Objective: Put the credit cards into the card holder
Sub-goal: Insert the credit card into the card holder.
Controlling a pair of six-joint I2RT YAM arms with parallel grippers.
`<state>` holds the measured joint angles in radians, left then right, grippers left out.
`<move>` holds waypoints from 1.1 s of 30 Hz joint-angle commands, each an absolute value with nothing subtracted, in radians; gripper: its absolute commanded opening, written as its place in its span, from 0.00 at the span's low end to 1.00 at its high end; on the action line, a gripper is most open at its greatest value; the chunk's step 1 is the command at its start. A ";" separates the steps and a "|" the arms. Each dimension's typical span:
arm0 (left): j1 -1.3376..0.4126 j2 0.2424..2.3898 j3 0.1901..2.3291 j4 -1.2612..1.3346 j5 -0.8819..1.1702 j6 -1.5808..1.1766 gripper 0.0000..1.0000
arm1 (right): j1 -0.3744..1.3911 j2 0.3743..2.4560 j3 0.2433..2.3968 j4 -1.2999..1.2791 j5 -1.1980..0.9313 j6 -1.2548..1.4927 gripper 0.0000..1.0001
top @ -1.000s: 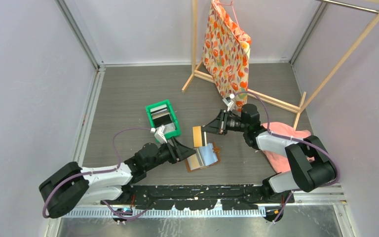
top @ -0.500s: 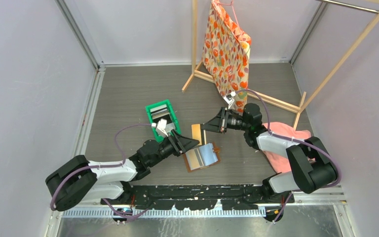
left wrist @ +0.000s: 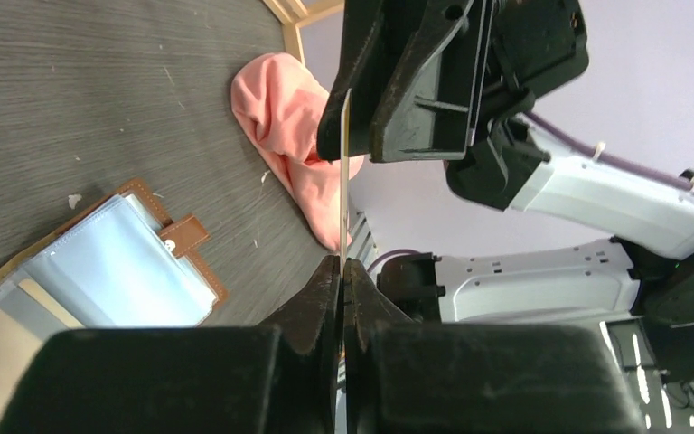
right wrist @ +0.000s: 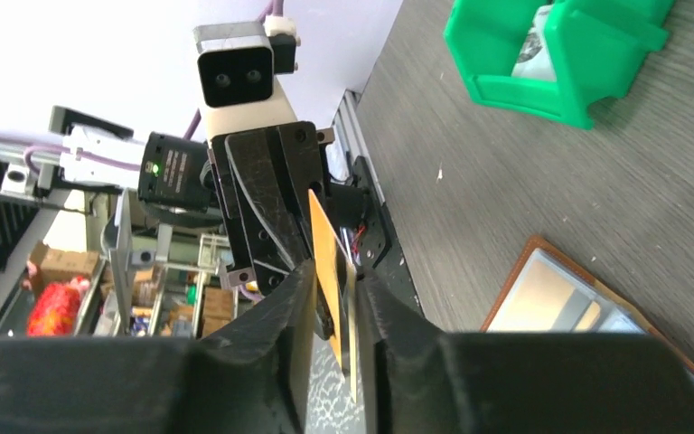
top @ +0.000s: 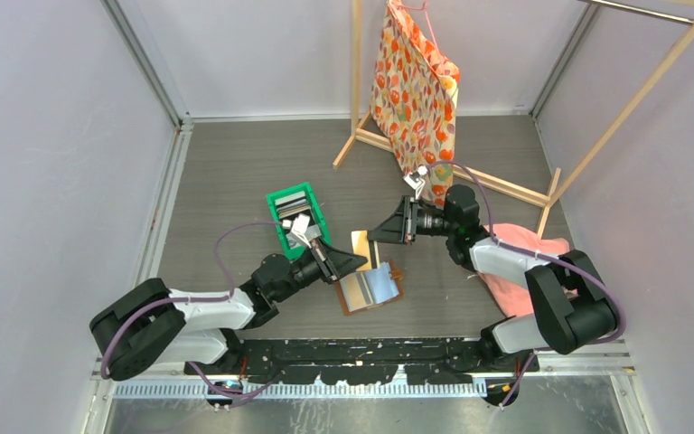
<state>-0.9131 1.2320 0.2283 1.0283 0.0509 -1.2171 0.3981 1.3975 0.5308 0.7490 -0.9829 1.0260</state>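
Note:
A gold credit card (top: pixel 360 246) stands on edge in the air between both arms, above the open brown card holder (top: pixel 372 287) with its light-blue lining. My left gripper (top: pixel 354 259) is shut on the card's near edge; in the left wrist view the card (left wrist: pixel 344 181) rises edge-on from the pinched jaws (left wrist: pixel 342 264). My right gripper (top: pixel 375 233) faces it from the far side. In the right wrist view its jaws (right wrist: pixel 335 271) stand slightly apart around the card (right wrist: pixel 330 258), with a gap showing. More cards (top: pixel 294 210) sit in the green bin.
The green bin (top: pixel 296 217) stands left of the card holder. A pink cloth (top: pixel 524 262) lies under the right arm. A floral bag (top: pixel 416 90) hangs on a wooden rack (top: pixel 497 185) at the back.
My left gripper moved up to the card and closed on its edge. The right gripper's jaws, shut on the card before, have parted a little.

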 commanded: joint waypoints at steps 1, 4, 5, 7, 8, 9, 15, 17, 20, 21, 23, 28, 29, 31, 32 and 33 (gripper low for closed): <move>-0.893 1.167 0.266 0.981 0.149 -1.108 0.02 | 0.407 1.379 0.644 0.597 -1.127 0.876 0.33; -0.875 1.120 0.269 0.904 0.201 -1.082 0.01 | 0.408 1.377 0.701 0.447 -1.191 0.752 0.41; -0.867 1.108 0.271 0.889 0.222 -1.079 0.01 | 0.408 1.376 0.709 0.426 -1.206 0.722 0.43; -0.855 1.092 0.278 0.864 0.261 -1.073 0.01 | 0.406 1.376 0.717 0.418 -1.224 0.712 0.44; -0.850 1.090 0.282 0.854 0.282 -1.072 0.01 | 0.406 1.377 0.719 0.414 -1.227 0.708 0.44; -0.847 1.090 0.289 0.848 0.302 -1.071 0.01 | 0.405 1.378 0.723 0.407 -1.232 0.702 0.44; -0.835 1.121 0.293 0.876 0.337 -1.082 0.01 | 0.404 1.378 0.744 0.332 -1.254 0.650 0.39; -0.833 1.124 0.291 0.883 0.336 -1.084 0.01 | 0.404 1.376 0.747 0.325 -1.257 0.648 0.37; -0.831 1.122 0.286 0.884 0.334 -1.087 0.01 | 0.402 1.375 0.751 0.317 -1.256 0.641 0.27; -0.831 1.120 0.285 0.882 0.333 -1.088 0.01 | 0.403 1.376 0.750 0.315 -1.257 0.641 0.20; -0.830 1.117 0.285 0.871 0.328 -1.090 0.03 | 0.402 1.376 0.752 0.315 -1.257 0.637 0.04; -0.830 1.052 0.277 0.734 0.283 -1.086 0.36 | 0.393 1.366 0.812 0.001 -1.214 0.365 0.01; -0.830 1.005 0.273 0.679 0.264 -1.076 0.39 | 0.390 1.367 0.849 -0.131 -1.177 0.264 0.01; -0.830 0.919 0.276 0.518 0.225 -1.048 0.44 | 0.390 1.379 0.871 -0.287 -1.131 0.141 0.01; -0.830 0.871 0.281 0.419 0.204 -1.033 0.46 | 0.390 1.388 0.872 -0.321 -1.115 0.124 0.01; -0.830 0.826 0.282 0.332 0.178 -1.022 0.46 | 0.391 1.397 0.869 -0.336 -1.098 0.112 0.01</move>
<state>-0.8352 0.9745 0.2630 0.6285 0.2684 -1.0828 0.3950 1.3975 0.8196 -0.0528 -1.1801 0.3538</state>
